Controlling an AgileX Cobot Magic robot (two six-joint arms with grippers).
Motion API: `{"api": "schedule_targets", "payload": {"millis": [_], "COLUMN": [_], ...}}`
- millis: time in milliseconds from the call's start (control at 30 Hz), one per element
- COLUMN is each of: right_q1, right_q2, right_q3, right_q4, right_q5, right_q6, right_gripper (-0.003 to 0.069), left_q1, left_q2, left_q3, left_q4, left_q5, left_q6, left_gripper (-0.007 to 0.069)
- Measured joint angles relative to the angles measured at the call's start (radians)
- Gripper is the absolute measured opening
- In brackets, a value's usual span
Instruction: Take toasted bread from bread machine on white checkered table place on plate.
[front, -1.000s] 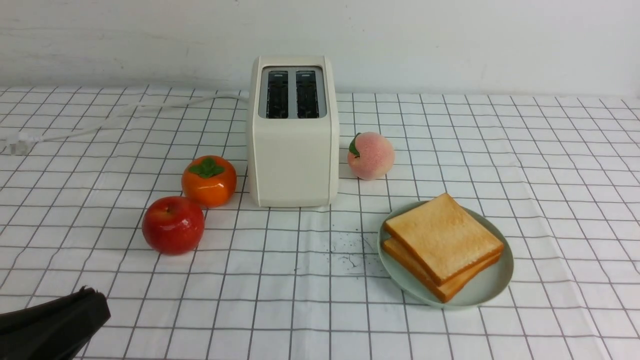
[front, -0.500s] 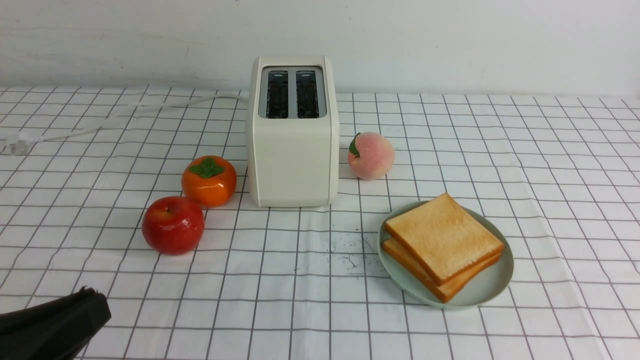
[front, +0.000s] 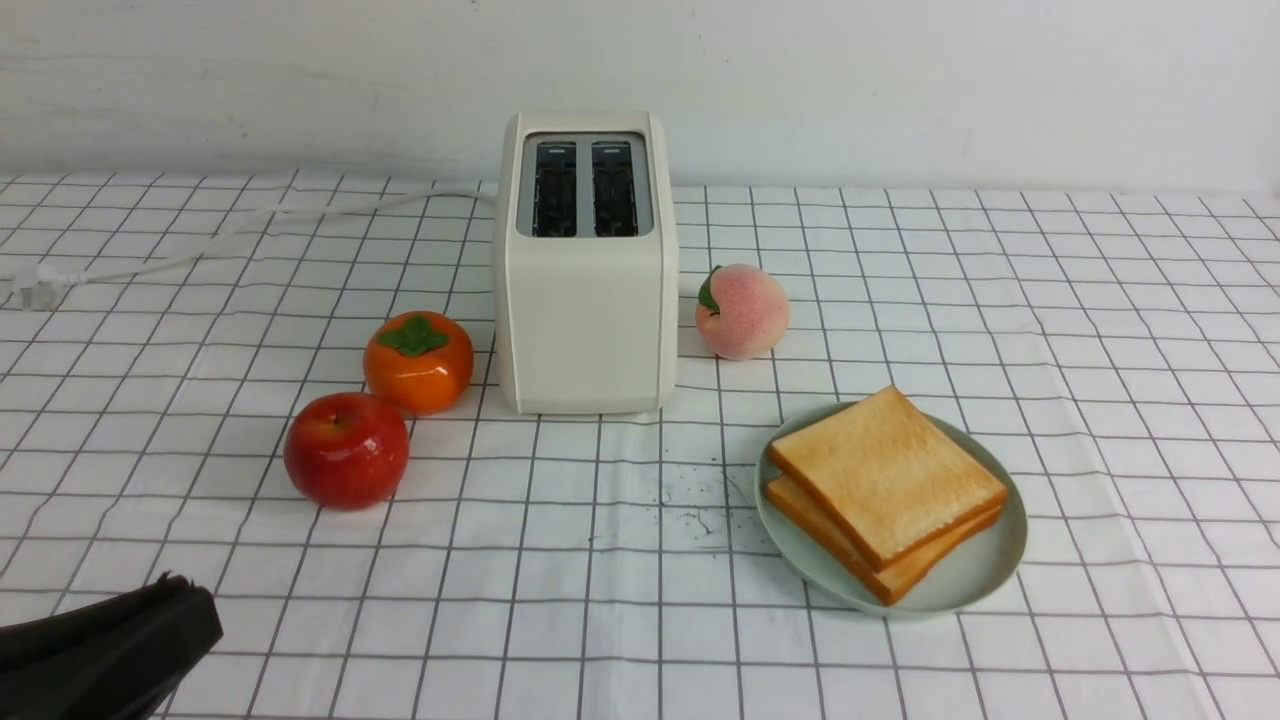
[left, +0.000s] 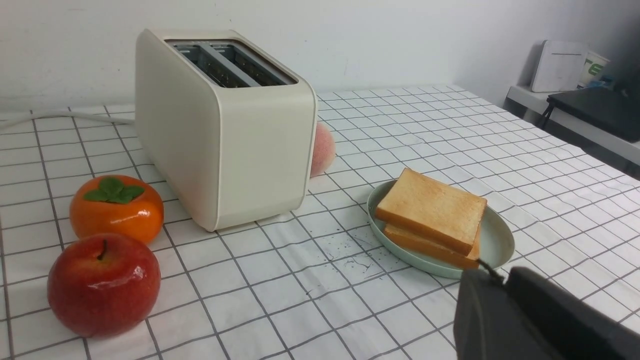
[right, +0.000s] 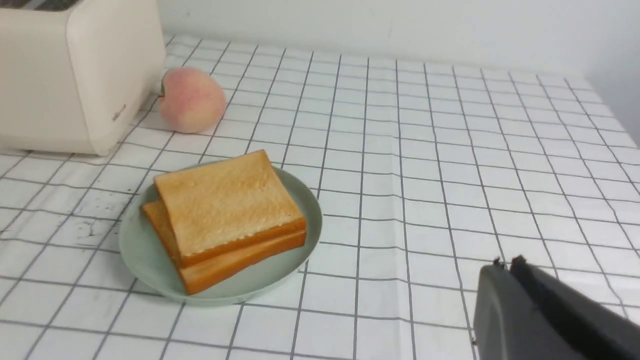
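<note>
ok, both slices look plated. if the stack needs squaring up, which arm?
Probably right. The plate with the toasted bread lies right of the bread machine, and the right gripper hangs near it. The left gripper sits at the near left, on the apple's side, with more table to cross.

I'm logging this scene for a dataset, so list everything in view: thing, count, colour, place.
toaster: one, cream-white, middle of the table, both slots empty
cord: one, white, runs left from the toaster
toast: two slices, golden-tan, stacked on the plate
plate: one, pale mint green, right of and nearer than the toaster
peach: one, pink, right of the toaster
persimmon: one, orange, left of the toaster
apple: one, red, just nearer than the persimmon
table: one, white cloth with dark grid
left hand: black, near left corner, shut, empty
right hand: black, seen only by its own camera, shut, empty
</note>
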Motion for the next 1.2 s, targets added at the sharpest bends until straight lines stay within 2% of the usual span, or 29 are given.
{"api": "schedule_targets", "payload": {"millis": [67,100,267,400,1200], "right_q1": [0.0,0.0,0.0,0.0,0.0], "right_q2": [-0.087,-0.095,-0.102,-0.102,-0.102], "right_q3": [0.197,0.234,0.263,0.259,0.255], "right_q4": [-0.001,-0.001,-0.05,-0.065,-0.068], "right_q5": [-0.167,-0.183,-0.162,-0.071,-0.056], "right_q6": [0.046,0.067,0.107,0.119,0.122], "right_gripper": [0.0004,0.0004,0.0004,0.0004,0.0021], "left_q1": [0.0,0.0,0.0,0.0,0.0], "left_q2": [0.0,0.0,0.0,-0.001,-0.001], "left_q3": [0.0,0.0,0.0,0.0,0.0], "left_q4": [0.0,0.0,0.0,0.0,0.0], "left_q5": [0.001,0.001,0.002,0.002,0.017], "left_q6": [0.0,0.0,0.0,0.0,0.0], "left_gripper": [0.0058,0.0058,0.0063,0.0068,0.0085]}}
